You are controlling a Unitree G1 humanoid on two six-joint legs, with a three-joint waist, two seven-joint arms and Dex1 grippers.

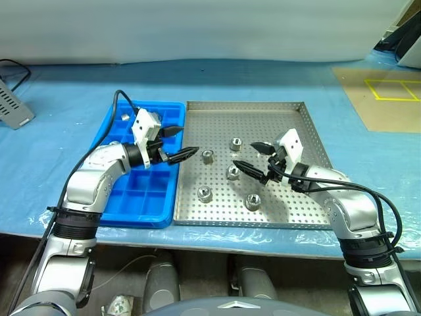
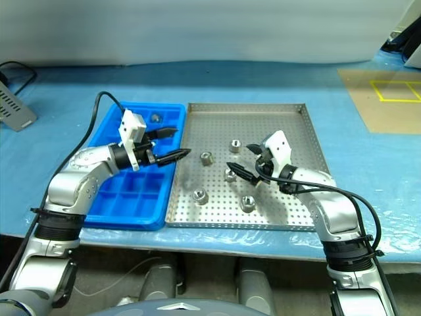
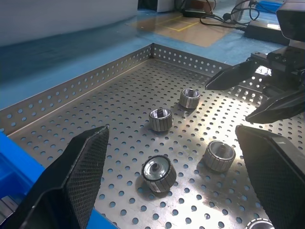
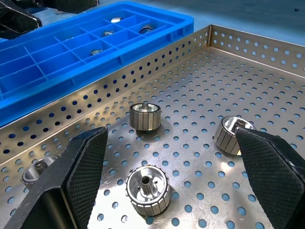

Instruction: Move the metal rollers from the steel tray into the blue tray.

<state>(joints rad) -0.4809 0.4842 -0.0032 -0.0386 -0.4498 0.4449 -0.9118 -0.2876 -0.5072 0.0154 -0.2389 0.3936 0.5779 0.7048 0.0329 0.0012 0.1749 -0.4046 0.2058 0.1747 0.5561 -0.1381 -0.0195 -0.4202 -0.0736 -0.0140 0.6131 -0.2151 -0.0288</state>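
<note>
I count six metal rollers [image 1: 233, 172] loose on the perforated floor of the steel tray [image 1: 289, 197]: one toward the far middle, one nearer the blue tray's side, one in the centre, one behind my right tool's far finger, and two toward the near rim. They lie apart from each other, none touching. At least four more rollers already sit in the far compartments of the blue tray [image 1: 141, 201], as I see from the right wrist view. The blue tray lies just beside the steel tray on my left, their long edges touching or nearly so. Both rest on the bench [image 1: 66, 105], which is covered in blue sheeting.

My left tool [image 1: 186, 153] hangs over the seam between the two trays, its fingers spread and empty. My right tool [image 1: 255, 160] hovers above the tray's right half, near the centre roller, its fingers also parted with nothing between them. A grey device [image 1: 12, 105] sits at the bench's far left.
</note>
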